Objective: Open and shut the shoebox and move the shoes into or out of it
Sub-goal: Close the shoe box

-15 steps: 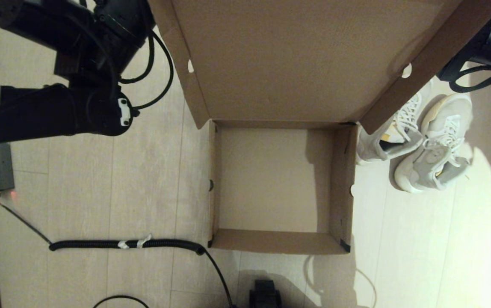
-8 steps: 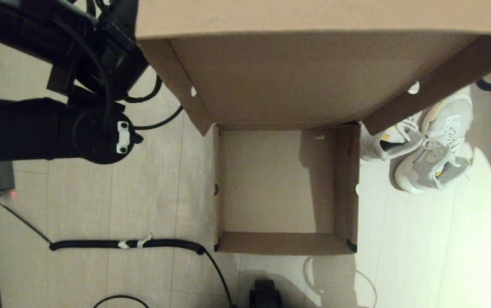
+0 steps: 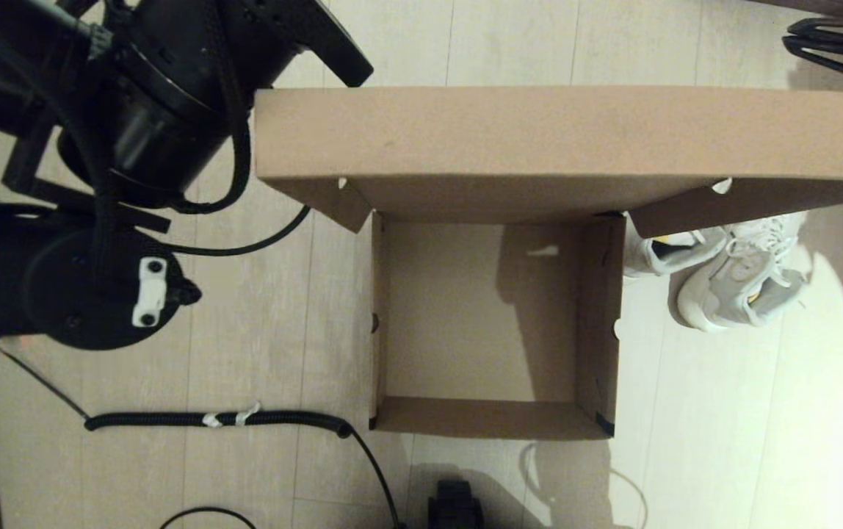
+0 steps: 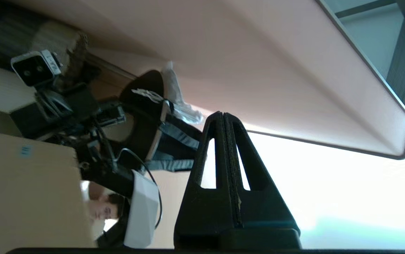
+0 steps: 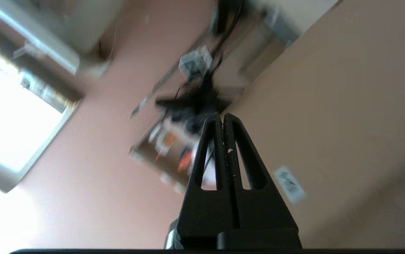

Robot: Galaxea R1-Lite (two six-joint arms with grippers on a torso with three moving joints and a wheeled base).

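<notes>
Standing open on the floor, the shoebox (image 3: 491, 323) shows a bare bottom, its hinged lid (image 3: 568, 136) tipped partway forward over the far edge. The shoes (image 3: 726, 268) sit on the floor just beside the box's right wall, outside it, their far ends covered by the lid's side flap.

The left arm (image 3: 120, 147) is raised beside the lid's left end; its left claw (image 4: 223, 121) has both fingers pressed together and holds nothing. The right claw (image 5: 222, 121) is likewise closed and empty, next to a brown cardboard face bearing a small white label (image 5: 289, 185) (probably the lid's outer side).

Judging by the lid's tilt, the step in hand looks like swinging it on its hinge. Doing that well would mean pushing evenly at both ends, so the cardboard does not twist, and following the hinge's arc rather than pressing straight down. The box is light and could slide on the floor.

Whether either claw touches the lid cannot be told: the left fingertips are out of the head view, where the right claw's closed fingers show just beyond the lid's far edge.
</notes>
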